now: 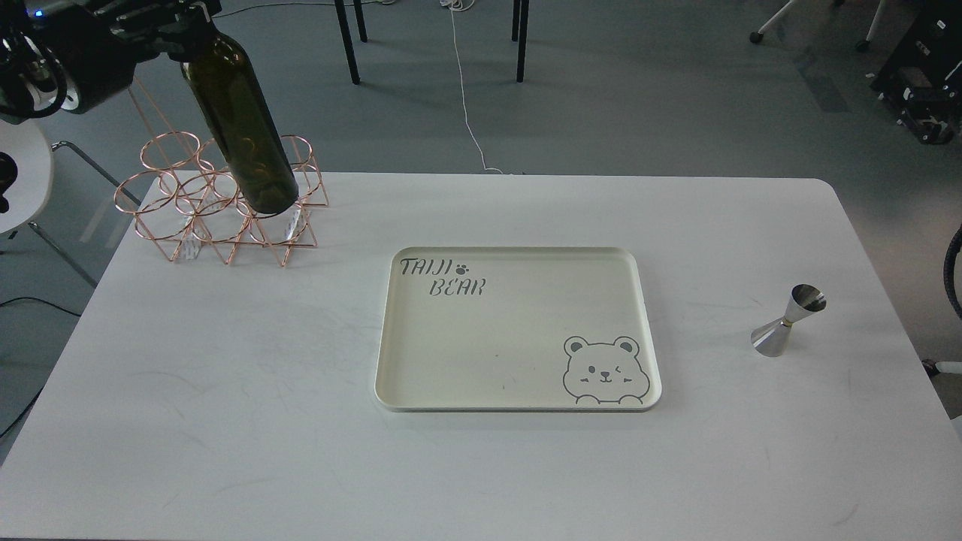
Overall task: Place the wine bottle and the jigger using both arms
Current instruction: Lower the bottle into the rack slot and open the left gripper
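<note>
The dark olive-green wine bottle (239,128) hangs tilted in the air at the upper left, its base over the copper wire rack (218,203). My left gripper (176,22) is shut on the bottle's neck at the top edge of the head view; the neck's top is out of view. The steel jigger (788,321) stands upright on the white table (225,376) at the right, well clear of the bottle. My right gripper is open at the top-right corner of the head view; a black cable loop shows at the right edge.
A cream tray (518,402) with a bear drawing and "TAIJI BEAR" lettering lies in the middle of the table. Chair legs and a white cable are on the floor behind the table. A white chair stands at the far left.
</note>
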